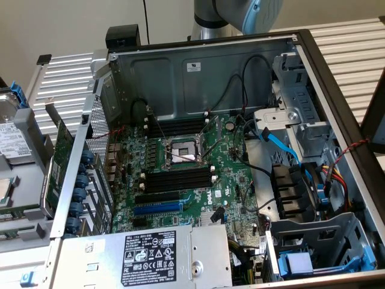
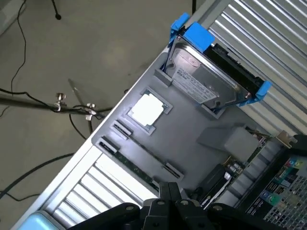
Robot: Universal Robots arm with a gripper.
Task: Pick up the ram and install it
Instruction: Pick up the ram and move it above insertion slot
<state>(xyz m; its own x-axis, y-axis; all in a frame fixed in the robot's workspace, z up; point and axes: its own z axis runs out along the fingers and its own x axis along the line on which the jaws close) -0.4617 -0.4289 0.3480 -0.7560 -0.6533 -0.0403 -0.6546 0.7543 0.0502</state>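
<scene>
Now, closed tool (image 2: 170, 188) near ram (image 2: 136, 167)

1. Your arm (image 1: 231, 12): grey-silver cylindrical segments, with a light-blue cap (image 1: 266, 9) on the joint.
2. Your claw (image 2: 170, 188): matte black, angular body, narrow flat fingers (image 2: 164, 191).
3. You'll see black rounded linkages (image 2: 120, 213) flanking its base.
</scene>
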